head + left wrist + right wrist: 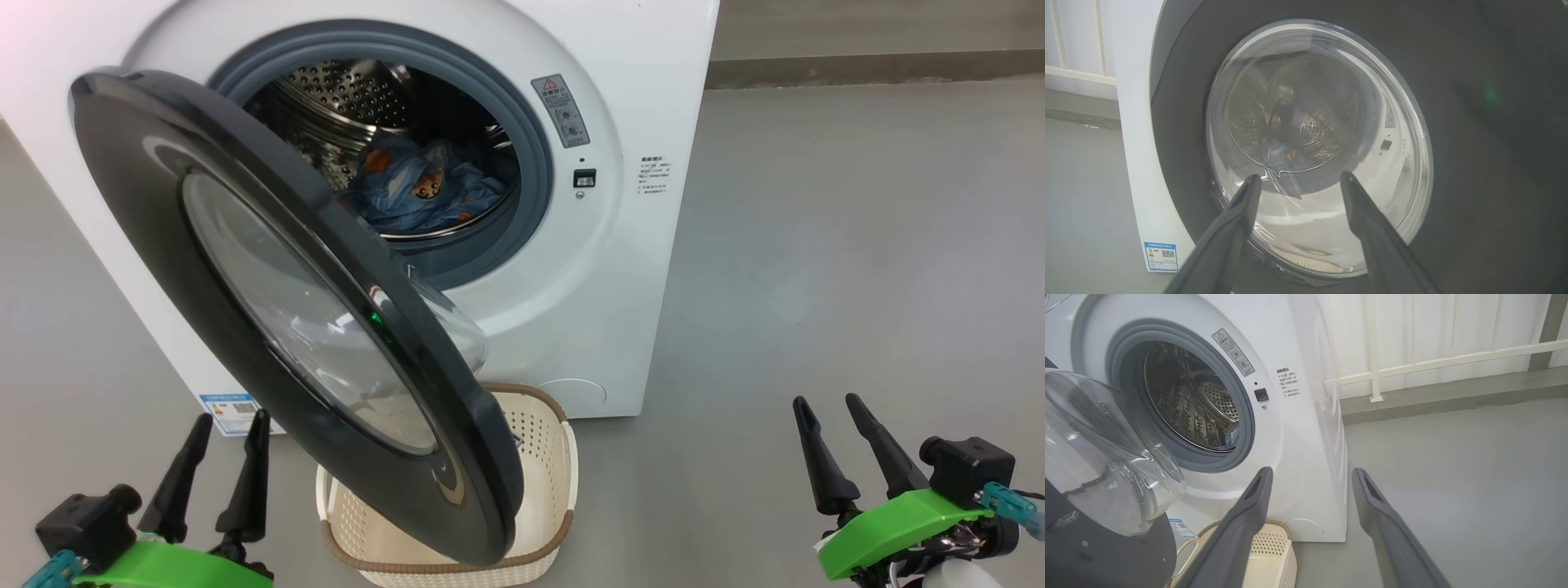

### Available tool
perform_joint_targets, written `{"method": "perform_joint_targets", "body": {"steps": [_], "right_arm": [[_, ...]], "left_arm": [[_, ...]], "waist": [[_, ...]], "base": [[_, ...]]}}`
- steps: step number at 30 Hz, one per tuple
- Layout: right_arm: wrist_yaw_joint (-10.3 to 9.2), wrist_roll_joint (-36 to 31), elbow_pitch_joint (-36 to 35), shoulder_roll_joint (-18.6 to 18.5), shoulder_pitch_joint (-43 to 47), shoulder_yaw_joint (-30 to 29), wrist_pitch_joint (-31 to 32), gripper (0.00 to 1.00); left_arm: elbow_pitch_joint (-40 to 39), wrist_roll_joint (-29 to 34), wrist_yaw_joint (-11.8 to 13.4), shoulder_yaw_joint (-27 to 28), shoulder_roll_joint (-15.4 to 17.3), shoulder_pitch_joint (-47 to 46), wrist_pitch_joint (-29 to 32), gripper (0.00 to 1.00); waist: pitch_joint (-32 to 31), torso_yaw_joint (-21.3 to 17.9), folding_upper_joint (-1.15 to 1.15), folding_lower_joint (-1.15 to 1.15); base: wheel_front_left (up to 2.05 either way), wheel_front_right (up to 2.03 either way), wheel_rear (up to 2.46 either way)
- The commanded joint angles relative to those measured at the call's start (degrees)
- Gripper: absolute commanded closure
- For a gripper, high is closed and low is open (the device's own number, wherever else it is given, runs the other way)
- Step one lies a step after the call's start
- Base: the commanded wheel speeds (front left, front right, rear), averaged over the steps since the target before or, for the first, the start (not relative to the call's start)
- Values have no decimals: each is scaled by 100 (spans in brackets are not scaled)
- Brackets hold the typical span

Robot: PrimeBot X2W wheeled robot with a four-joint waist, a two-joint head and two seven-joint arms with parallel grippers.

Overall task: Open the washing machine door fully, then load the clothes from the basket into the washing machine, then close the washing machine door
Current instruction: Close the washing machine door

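The white washing machine (620,245) stands ahead with its black-rimmed door (269,269) swung partly open, leaning out over the cream basket (539,441) on the floor. Light blue clothes (424,192) with orange-brown faces lie inside the steel drum. My left gripper (229,425) is open at the lower left, in front of the door's outer face; the left wrist view looks through the door's glass (1314,147) between its fingers. My right gripper (826,402) is open at the lower right, apart from the machine. The basket's inside is mostly hidden by the door.
Grey floor (857,245) stretches to the right of the machine. A low grey kerb (1453,392) with a white railing (1437,359) runs behind it. A blue label (233,408) sits on the machine's lower front corner.
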Motion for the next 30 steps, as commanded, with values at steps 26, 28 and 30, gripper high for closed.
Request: {"method": "perform_joint_targets", "body": {"steps": [26,28,30], "right_arm": [[42,-49,-194,-117,-132,52,-47,0],[42,-53,-192,-109,-131,51,-47,0],[42,-52,-189,-105,-130,52,-47,0]], "left_arm": [[-111,764,-28,834,-452,186,-52,0],[-98,760,-28,834,-456,184,-52,0],[-91,758,-28,834,-462,186,-52,0]], "waist": [[-5,-51,0,0],[-8,-50,0,0],[-13,-49,0,0]], "base": [[0,0,0],[0,0,0],[0,0,0]]}}
